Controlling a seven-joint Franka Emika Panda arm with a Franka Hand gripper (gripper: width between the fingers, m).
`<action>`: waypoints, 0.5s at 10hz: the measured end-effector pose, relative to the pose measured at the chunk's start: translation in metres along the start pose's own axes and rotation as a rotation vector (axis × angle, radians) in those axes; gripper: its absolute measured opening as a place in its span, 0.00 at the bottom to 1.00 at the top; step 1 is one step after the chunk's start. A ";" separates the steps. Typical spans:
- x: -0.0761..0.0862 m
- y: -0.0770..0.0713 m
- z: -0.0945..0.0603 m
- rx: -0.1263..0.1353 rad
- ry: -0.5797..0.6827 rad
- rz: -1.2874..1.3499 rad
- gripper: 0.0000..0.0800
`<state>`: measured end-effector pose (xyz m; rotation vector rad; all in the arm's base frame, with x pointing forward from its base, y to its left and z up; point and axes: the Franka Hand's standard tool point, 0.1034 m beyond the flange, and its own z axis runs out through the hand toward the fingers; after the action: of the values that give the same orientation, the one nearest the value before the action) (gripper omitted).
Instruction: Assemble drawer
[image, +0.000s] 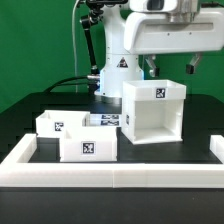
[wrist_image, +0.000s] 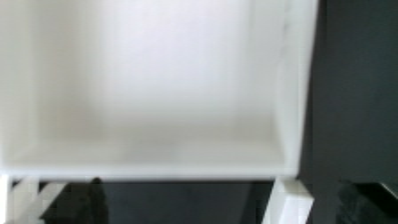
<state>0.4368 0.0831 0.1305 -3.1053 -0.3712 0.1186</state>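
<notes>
The drawer's tall white housing stands open-topped on the black table, right of centre in the exterior view, with a tag on its front. Two small white trays stand at its left, the front one close to the rail and the rear one behind it. The arm hangs over the housing, and its fingertips show clearly in the exterior view. In the wrist view the housing's white inside fills most of the picture, blurred. My gripper is open and empty, its dark fingers spread wide.
A low white rail edges the table at the front and both sides. The robot's base stands behind the housing in front of a green backdrop. A black cable runs on the table at the back left.
</notes>
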 end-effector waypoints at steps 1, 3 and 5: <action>-0.004 -0.002 0.005 0.002 0.004 -0.002 0.81; -0.010 -0.004 0.019 0.006 -0.004 -0.003 0.81; -0.011 -0.005 0.030 0.012 -0.011 -0.003 0.81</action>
<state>0.4226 0.0853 0.1011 -3.0938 -0.3744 0.1380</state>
